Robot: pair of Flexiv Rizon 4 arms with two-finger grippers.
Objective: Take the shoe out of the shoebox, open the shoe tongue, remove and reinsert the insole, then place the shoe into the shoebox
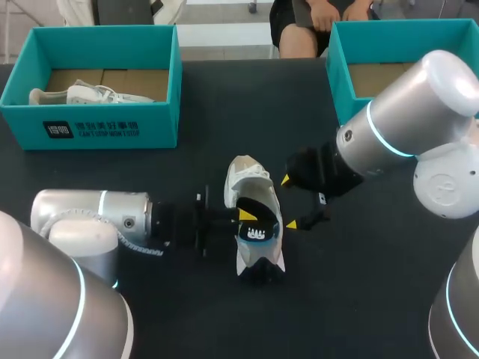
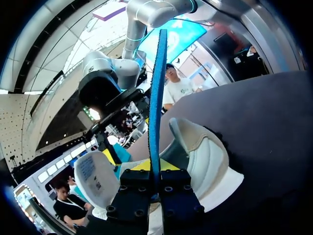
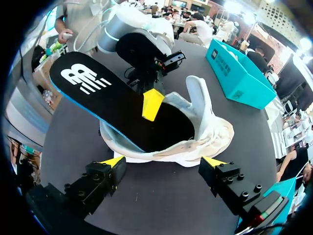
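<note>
Insole pinched and half out of the shoe, mid-bench.

The white shoe (image 1: 253, 224) lay on the black bench (image 1: 359, 299), out between two teal boxes and well apart from both. The left fingers (image 3: 151, 104) were closed on the black insole (image 3: 107, 103), gripping it from both sides. In the left wrist view the insole showed edge-on as a blue strip rising from between them. One end of the insole sat inside the shoe, and the end with the white logo tilted up and out of the opening. The tongue (image 3: 195, 98) stood pulled back. The right fingers (image 3: 113, 161) were spread wide and held nothing, with their yellow tips just beside the shoe's flank; contact could not be told. The left shoebox (image 1: 112, 127) held a second white shoe (image 1: 90, 95). The right shoebox (image 1: 340, 82) stood at the far right.
</note>
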